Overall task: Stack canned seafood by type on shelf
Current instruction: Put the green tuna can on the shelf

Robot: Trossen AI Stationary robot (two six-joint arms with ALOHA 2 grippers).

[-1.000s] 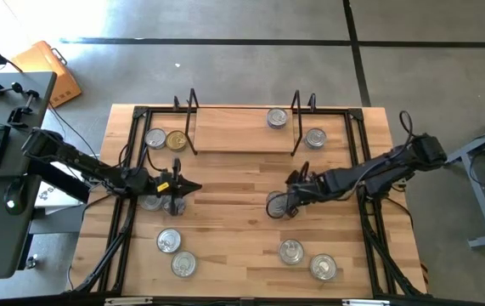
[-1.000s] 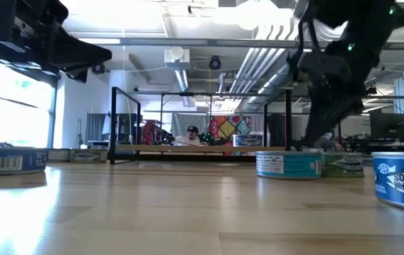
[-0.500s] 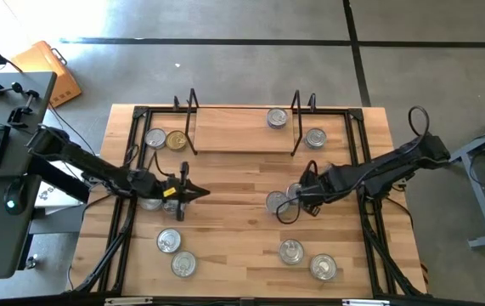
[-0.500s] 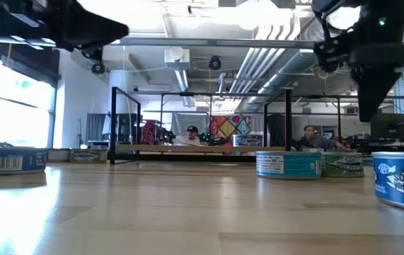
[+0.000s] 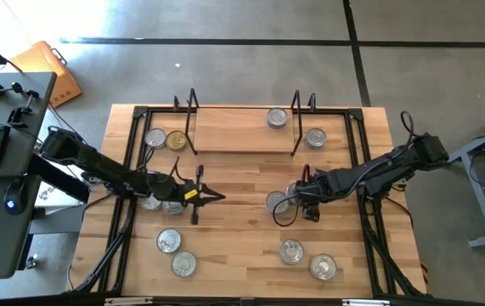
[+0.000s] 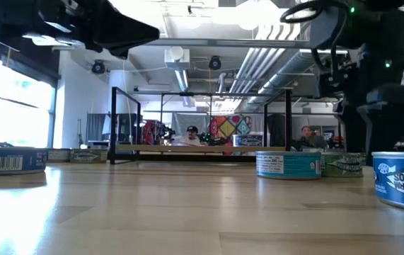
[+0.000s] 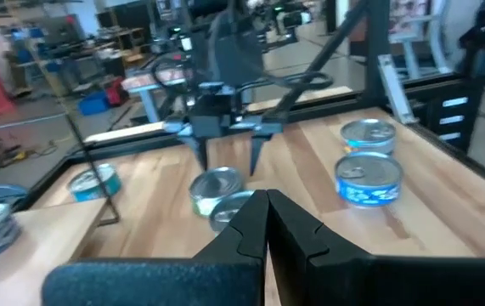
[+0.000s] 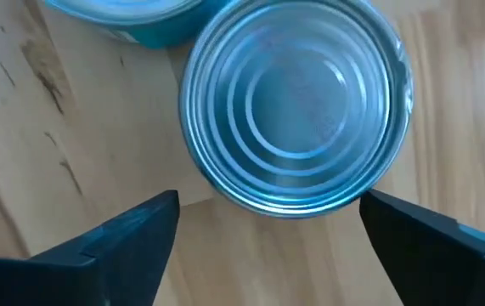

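Observation:
The shelf (image 5: pixel 242 129) stands at the table's far middle with one tin (image 5: pixel 277 118) on its board. The other tins of canned seafood lie on the tabletop. My right gripper (image 5: pixel 299 201) hangs open over a silver-topped tin (image 8: pixel 297 110) at the table's middle, one finger on either side of it and clear of it. A second teal tin (image 8: pixel 123 17) sits right beside that one. My left gripper (image 5: pixel 210 196) is shut and empty, held above the table left of centre with its tips toward the right arm.
Two tins (image 5: pixel 165 139), one of them gold-topped, lie left of the shelf and one (image 5: pixel 314 137) lies right of it. Tin pairs lie near the front left (image 5: pixel 176 252) and front right (image 5: pixel 307 259). More tins (image 5: pixel 150 202) sit under the left arm. People show behind the table.
My right gripper has come down toward the tabletop beside the middle tins and opened wide. My left gripper has moved toward the table's right edge, staying shut. The tins have not moved.

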